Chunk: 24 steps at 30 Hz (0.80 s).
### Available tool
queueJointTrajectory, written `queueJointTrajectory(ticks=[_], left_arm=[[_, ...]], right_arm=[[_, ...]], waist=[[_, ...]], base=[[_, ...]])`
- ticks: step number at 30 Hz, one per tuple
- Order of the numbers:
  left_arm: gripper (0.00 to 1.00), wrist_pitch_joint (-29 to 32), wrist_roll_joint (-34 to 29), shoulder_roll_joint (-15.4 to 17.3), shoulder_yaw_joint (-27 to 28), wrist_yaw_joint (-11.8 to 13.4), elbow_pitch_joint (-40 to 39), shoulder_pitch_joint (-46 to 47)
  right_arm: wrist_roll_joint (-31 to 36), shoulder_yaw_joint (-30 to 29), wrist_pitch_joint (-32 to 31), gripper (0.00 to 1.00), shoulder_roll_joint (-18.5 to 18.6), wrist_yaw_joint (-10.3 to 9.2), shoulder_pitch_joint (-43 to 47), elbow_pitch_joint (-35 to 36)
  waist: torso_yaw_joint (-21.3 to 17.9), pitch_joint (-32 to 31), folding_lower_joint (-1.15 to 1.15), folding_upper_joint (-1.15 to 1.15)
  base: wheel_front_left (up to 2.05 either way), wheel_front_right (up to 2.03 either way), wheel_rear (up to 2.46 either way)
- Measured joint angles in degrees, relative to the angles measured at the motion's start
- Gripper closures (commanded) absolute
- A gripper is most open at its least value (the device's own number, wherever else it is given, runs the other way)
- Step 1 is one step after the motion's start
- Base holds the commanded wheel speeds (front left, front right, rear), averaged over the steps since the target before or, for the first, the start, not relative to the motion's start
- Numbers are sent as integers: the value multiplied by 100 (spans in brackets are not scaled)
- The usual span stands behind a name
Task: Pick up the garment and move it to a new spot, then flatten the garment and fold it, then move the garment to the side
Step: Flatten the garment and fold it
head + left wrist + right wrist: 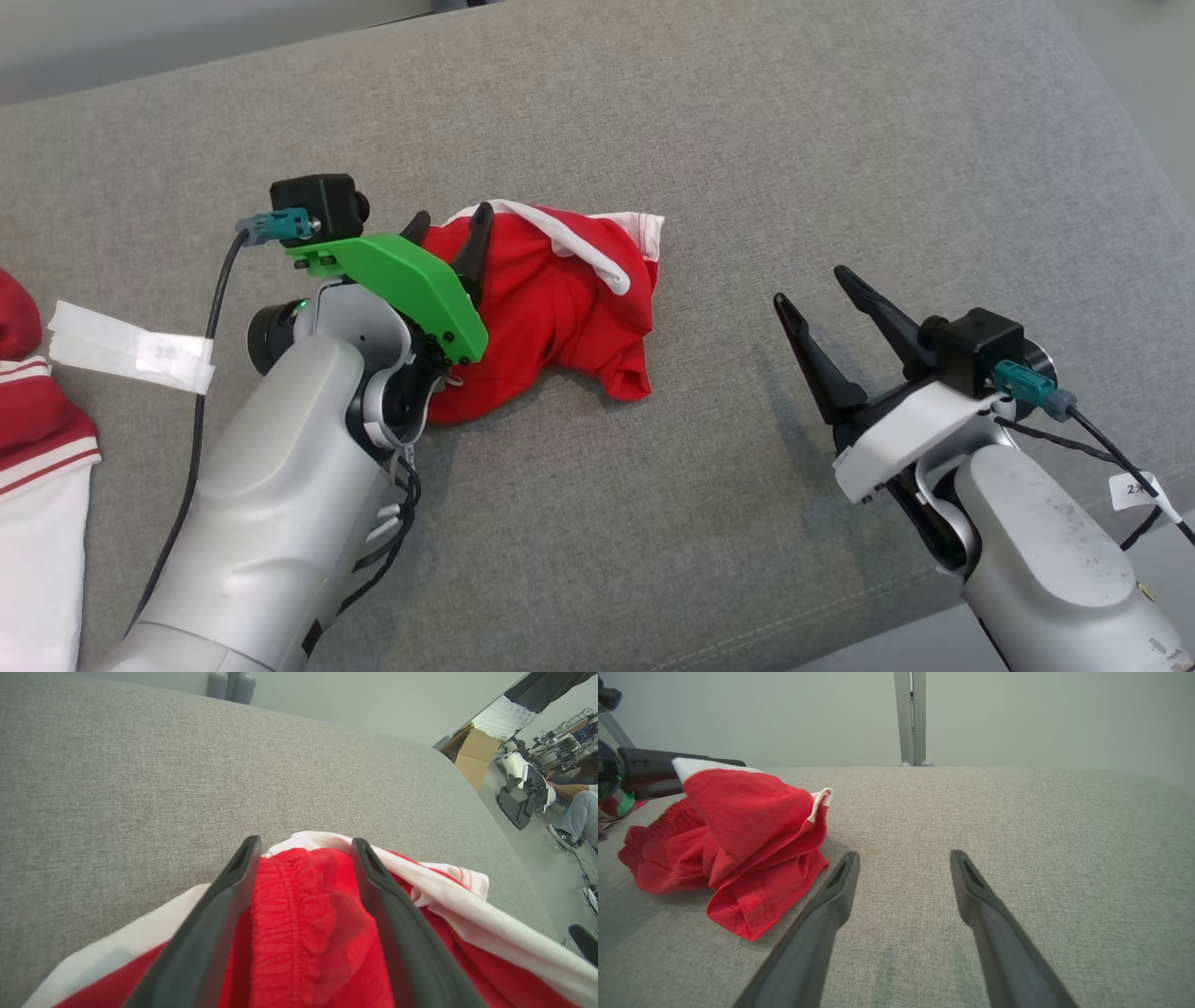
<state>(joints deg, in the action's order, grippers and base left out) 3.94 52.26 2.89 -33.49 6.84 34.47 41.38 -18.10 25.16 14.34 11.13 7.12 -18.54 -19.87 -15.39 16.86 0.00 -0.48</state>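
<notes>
Two grippers hang over a grey fabric-covered bench [747, 140], and the crumpled garment [560, 317] lies on it between them. It is red with white bands along its edges, bunched into a loose heap and not flattened.

The left gripper [449, 219] is over the garment's left part. Its fingers [210, 933] are spread wide and pinch nothing. In the left wrist view they straddle a gathered red strip of the cloth, with a white edge just beyond the tips. Whether the tips press into the cloth I cannot tell. A green bracket [401, 280] on that wrist covers the garment's near left edge in the head view.

The right gripper [812, 287] is to the right of the garment, apart from it. Its fingers [817, 933] are also spread wide, with bare grey fabric between them. In the right wrist view the garment's nearest red hem lies just left of the left finger.

Further left of the garment a strip of white tape [131, 350] is stuck to the left arm's cable. Beyond it, at the picture's edge, is a second red and white cloth [37, 439].

Past the bench's far right end the left wrist view shows a cardboard box [474, 749] and a seated person [579, 807]
</notes>
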Motion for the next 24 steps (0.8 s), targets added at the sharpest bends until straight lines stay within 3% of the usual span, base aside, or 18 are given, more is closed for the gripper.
queueJointTrajectory(ticks=[9,24], left_arm=[[0,12,-289,-3,-1,1,356,291],[0,768,-234,-44,-156,29,764,331]], right_arm=[[1,-36,0,0,45,0,18,34],[2,32,1,0,13,0,25,146]], waist=[[123,7,0,0],[155,-75,0,0]], base=[[0,0,0],[0,0,0]])
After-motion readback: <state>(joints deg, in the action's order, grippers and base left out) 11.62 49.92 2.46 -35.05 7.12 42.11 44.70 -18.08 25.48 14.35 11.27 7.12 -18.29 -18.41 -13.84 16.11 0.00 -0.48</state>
